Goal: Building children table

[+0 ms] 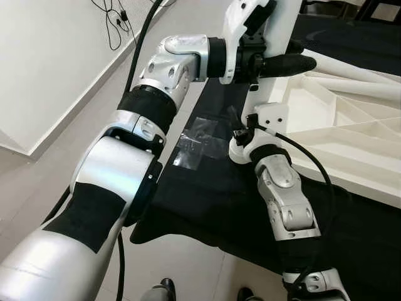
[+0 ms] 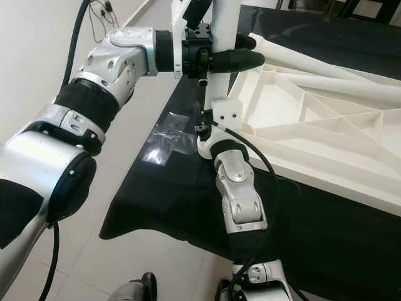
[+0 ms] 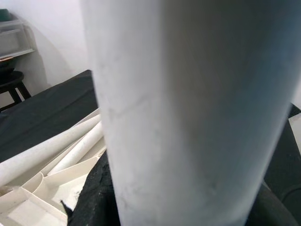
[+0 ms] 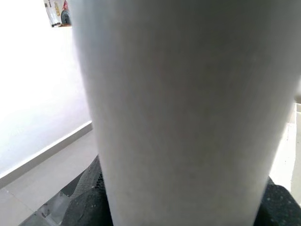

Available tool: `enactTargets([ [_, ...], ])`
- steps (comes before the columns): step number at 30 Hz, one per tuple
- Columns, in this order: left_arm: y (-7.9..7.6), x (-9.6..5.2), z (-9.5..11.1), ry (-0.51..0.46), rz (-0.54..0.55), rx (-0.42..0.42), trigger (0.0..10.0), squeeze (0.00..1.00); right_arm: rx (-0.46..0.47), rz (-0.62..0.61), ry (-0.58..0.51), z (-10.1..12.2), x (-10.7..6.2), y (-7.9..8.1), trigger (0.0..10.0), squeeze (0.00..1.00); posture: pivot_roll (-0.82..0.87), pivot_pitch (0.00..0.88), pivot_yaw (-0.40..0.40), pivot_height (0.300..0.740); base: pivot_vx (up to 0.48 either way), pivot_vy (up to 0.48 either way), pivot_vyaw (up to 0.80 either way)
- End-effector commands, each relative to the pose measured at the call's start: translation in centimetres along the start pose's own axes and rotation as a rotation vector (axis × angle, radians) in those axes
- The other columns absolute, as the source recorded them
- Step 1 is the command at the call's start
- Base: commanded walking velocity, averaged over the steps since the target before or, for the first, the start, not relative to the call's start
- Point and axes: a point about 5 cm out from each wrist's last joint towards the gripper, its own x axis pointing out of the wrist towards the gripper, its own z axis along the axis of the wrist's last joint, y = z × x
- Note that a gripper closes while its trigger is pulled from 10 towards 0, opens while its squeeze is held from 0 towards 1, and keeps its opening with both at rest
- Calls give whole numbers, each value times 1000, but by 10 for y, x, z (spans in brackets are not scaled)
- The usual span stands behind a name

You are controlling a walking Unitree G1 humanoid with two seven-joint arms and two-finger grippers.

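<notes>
Stood upright at the corner of the upturned white tabletop: one white table leg. Clamped high on the leg, fingers closed around it: left gripper. Lower on the same leg, just beside the tabletop corner, fingers closed on it: right gripper. Beneath the tabletop: black cloth.

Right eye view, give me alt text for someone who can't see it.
Both grippers hold an upright white table leg at the corner of an upturned white tabletop on black cloth: left gripper high, right gripper lower.
</notes>
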Motion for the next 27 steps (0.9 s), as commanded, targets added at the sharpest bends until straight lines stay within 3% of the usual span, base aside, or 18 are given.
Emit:
enactTargets([
  [1, -5, 11, 12, -19, -57, 47, 0, 0, 71, 13, 212, -44, -12, 2, 10000, 0, 60, 289, 90, 740, 0, 0, 0],
  [3, -6, 12, 12, -27, -66, 44, 0, 0, 69, 36, 210, -44, -11, 1, 10000, 0, 60, 287, 88, 740, 0, 0, 0],
  [4, -7, 13, 11, -33, -73, 41, 0, 0, 75, 71, 195, -42, -10, -2, 10000, 1000, 59, 284, 87, 740, 0, 0, 0],
  [8, -7, 13, 10, -42, -74, 33, 0, 0, 89, 177, 146, -32, -3, -11, 10000, 1000, 55, 281, 88, 740, 0, 0, 0],
  [10, -7, 12, 9, -50, -75, 28, 0, 0, 70, 309, 90, -17, 9, -26, 10000, 1000, 52, 280, 88, 740, 0, 0, 0],
  [12, -7, 12, 9, -50, -75, 28, 0, 0, 70, 309, 90, -17, 9, -26, 10000, 1000, 52, 280, 88, 740, 0, 0, 0],
  [13, -7, 11, 9, -56, -79, 25, 0, 0, 29, 458, 59, -4, 15, -34, 10000, 24, 50, 277, 85, 740, 0, 0, 0],
  [15, -7, 11, 9, -56, -79, 25, 0, 0, 29, 458, 59, -4, 15, -34, 10000, 24, 50, 277, 85, 740, 0, 0, 0],
  [19, -7, 11, 8, -59, -89, 20, 0, 0, 30, 649, 20, 15, 23, -35, 10000, 0, 49, 276, 81, 740, 0, 0, 0],
  [27, -8, 11, 7, -62, -95, 15, 0, 0, 55, 744, -12, 28, 34, -37, 10000, 0, 54, 280, 79, 740, 0, 0, 0],
])
